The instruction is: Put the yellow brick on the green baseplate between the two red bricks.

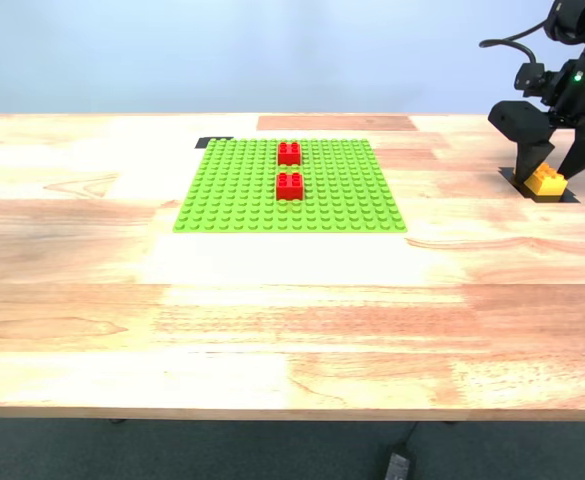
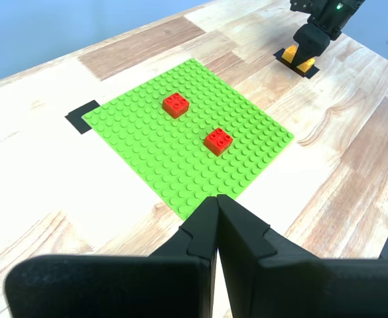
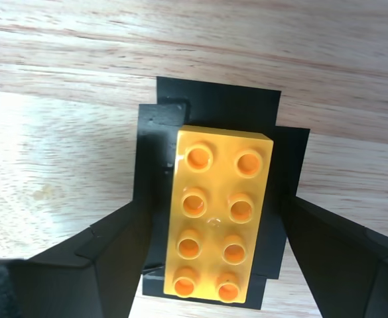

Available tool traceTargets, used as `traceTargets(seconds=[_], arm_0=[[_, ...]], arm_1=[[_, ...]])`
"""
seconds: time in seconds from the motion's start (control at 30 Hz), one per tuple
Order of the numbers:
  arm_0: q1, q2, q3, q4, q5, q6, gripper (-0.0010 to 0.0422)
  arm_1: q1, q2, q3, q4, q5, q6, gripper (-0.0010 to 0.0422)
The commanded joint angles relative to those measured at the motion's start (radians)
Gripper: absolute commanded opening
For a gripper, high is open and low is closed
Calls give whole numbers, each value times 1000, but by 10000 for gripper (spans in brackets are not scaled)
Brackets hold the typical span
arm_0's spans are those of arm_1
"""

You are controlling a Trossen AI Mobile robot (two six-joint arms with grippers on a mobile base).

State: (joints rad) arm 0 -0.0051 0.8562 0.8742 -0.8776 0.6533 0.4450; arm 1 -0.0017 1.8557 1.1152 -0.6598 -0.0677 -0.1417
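Item: my first gripper (image 2: 217, 199), black, seen at the near edge of the first wrist view. Jaws pressed together with nothing between them, raised above the tabletop short of the plate's nearest corner.

Item: light wooden plank tabletop (image 1: 272, 330), carrying everything listed here.

Item: the green baseplate (image 1: 232, 190), a large flat square bright-green plastic plate covered in a grid of studs. It lies flat toward the far half of the tabletop. A small patch of black tape (image 1: 215, 141) shows at its far corner on the exterior view's left.

Item: the two red bricks (image 1: 290, 186), small square red studded plastic toy bricks. They sit on the plate in one near-to-far line, the second (image 1: 289, 153) farther back. They stand apart, with a bare gap of green studs between them.

Item: the yellow brick (image 3: 218, 222), a yellow-orange rectangular plastic toy brick with eight studs in two rows. It lies off the plate, well apart from it, on a black tape mat (image 3: 213, 106) at the exterior view's far right.

Item: my second gripper (image 3: 217, 262), black. Jaws open wide, straddling the brick's long sides with a dark gap visible on each side; the fingers (image 3: 114, 258) touch no brick face.
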Motion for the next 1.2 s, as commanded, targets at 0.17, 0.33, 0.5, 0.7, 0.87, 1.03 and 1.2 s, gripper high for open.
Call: traceTargets(seconds=[0.17, 0.33, 0.5, 0.7, 0.87, 1.03, 1.2], arm_0=[[0, 0, 0, -2, 1, 0, 0], [0, 0, 0, -2, 1, 0, 0], [0, 0, 0, 0, 1, 0, 0], [0, 0, -1, 2, 1, 0, 0], [0, 0, -1, 2, 0, 0, 0], [0, 0, -1, 10, 1, 0, 0], [0, 0, -1, 14, 1, 0, 0]], arm_1=[[0, -22, -40, 61, -4, 6, 170], [2, -23, -43, 58, -6, -1, 69], [18, -70, -43, 58, -12, -25, 1], [65, -205, -1, 36, -13, -71, 18], [158, -293, 82, -27, -74, -214, 18], [298, -308, 164, -40, -138, -322, 18], [434, -249, 236, -75, -127, -427, 18]])
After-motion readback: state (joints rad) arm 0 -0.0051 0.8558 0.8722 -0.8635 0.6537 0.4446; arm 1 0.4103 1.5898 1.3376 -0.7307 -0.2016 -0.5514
